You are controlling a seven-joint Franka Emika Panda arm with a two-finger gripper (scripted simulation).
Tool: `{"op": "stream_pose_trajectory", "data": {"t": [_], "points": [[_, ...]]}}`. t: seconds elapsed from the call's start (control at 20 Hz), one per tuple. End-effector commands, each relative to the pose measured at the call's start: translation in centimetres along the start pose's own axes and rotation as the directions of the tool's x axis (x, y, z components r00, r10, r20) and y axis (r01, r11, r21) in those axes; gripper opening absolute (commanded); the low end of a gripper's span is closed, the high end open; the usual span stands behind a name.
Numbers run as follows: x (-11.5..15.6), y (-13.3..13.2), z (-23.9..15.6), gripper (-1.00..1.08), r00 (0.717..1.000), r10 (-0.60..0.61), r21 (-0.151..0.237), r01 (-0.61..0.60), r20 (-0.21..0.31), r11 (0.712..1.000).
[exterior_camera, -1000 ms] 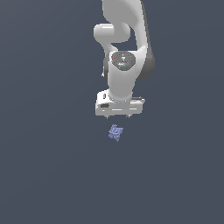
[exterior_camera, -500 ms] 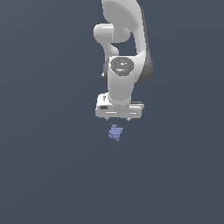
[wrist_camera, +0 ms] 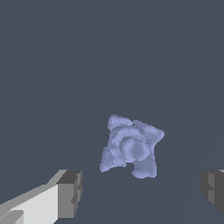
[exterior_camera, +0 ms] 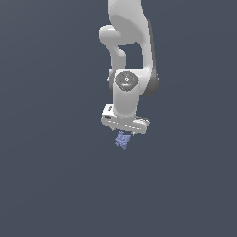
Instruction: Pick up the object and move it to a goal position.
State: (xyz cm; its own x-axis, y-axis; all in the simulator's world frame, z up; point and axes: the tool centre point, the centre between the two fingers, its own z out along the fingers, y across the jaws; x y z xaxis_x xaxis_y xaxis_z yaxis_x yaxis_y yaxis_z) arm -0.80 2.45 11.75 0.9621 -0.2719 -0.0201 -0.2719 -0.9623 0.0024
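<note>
The white Franka arm (exterior_camera: pixel 132 65) stands near the centre of the exterior view, its wrist pointed down over a plain dark grey-blue floor (exterior_camera: pixel 51 185). The white two-fingered gripper (wrist_camera: pixel 142 190) hangs directly above the small periwinkle-blue, irregular faceted lump (exterior_camera: pixel 122 140), which is the object to be picked up. In the exterior view the object lies just below the gripper body, close to it; whether any part touches cannot be told from that view.

**Gripper state.** The wrist view shows the two dark grey finger pads (wrist_camera: pixel 70 194) set wide apart, one at each side of the frame, with nothing between them. The gripper holds nothing. The gap between the pads is clearly wider than the object.

**Object position.** In the wrist view the object (wrist_camera: pixel 131 146) rests on the floor, apart from both pads. It appears beyond the line joining the pads, not on it, and a little nearer one pad than the other. It has not been grasped.

**Step in hand.** Judged from these views: final descent to straddle the object, then closure. No goal marker is visible.

**Failure risks.**
- Off-centre closure: one pad would meet the object first and push or rotate it across the floor.
- Uneven facets: the pads may seat on sloped faces, so the object could twist or squeeze out during closure or lift.
- Insufficient descent: closing too high would pinch only the upper lobes and give a weak hold.
- Excess descent: the fingertips would strike the floor.
</note>
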Motion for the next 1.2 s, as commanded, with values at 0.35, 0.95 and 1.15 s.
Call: {"op": "stream_pose_trajectory", "data": {"t": [0.35,0.95,1.15], "points": [[0.4,0.3,2.2,1.0,0.988,0.156,0.005,-0.156,-0.016,0.988],[0.4,0.3,3.5,1.0,0.984,0.179,0.006,-0.179,-0.019,0.984],[0.4,0.3,5.6,1.0,0.983,0.181,0.006,-0.181,-0.019,0.984]]}}
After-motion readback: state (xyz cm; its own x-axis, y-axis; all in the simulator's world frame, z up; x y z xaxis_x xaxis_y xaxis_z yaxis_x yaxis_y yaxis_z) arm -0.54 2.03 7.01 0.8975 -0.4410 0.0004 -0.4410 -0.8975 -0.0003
